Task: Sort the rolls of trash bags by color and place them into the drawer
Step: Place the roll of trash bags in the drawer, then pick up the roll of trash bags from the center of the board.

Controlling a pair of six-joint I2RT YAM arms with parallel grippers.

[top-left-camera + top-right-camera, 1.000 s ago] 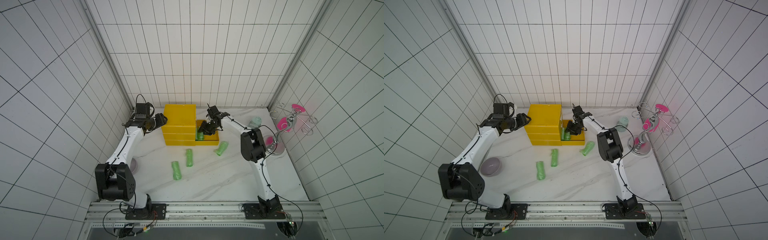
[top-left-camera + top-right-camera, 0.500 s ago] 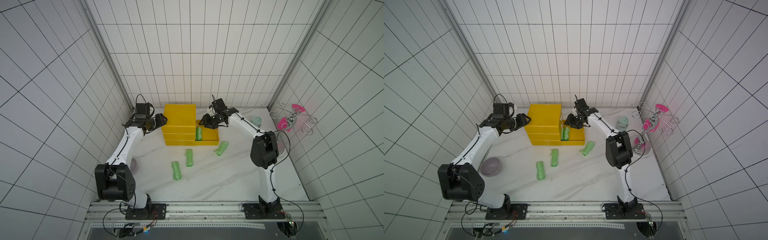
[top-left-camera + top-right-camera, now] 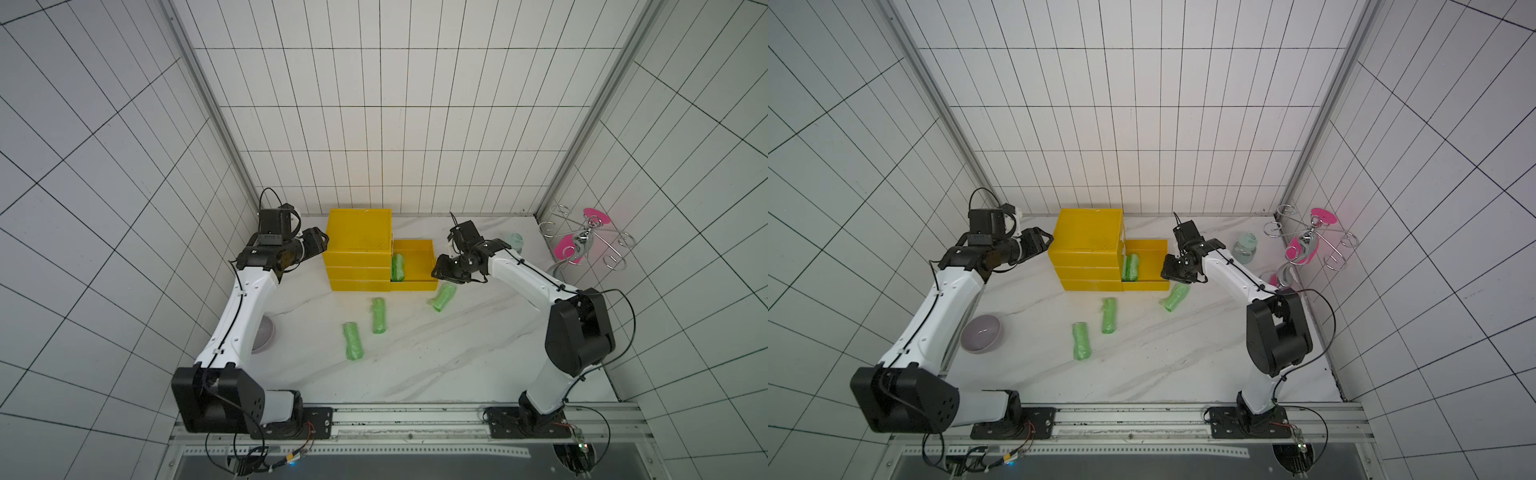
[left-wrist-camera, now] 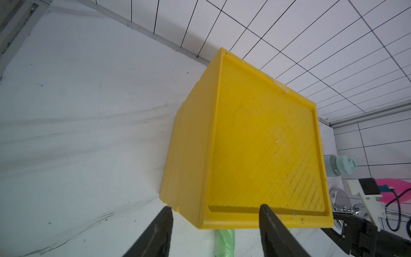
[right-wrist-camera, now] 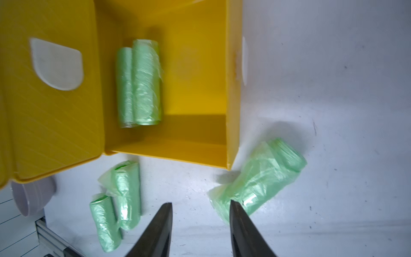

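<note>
The left gripper is hovering at the upper left edge of the yellow plastic drawer cabinet. In the left wrist view its black fingers are standing spread on either side of the cabinet's near corner, clamping nothing, though whether they are touching the plastic is impossible to tell. A yellow drawer is sticking out of the cabinet's right side, and two light green crinkly plastic rolls of trash bags are lying side by side, touching, at its inner end next to the cabinet. The right gripper is hanging over the drawer's outer front corner with its jaws parted and nothing between them. Just below it a third green roll is lying slantwise on the white marble-patterned tabletop, just beside that corner, its wrapper loose. A fourth green roll and a fifth green roll are lying near each other in front of the cabinet. A lavender bowl is sitting beside the left arm, and a pale mint jar is standing near the back wall.
</note>
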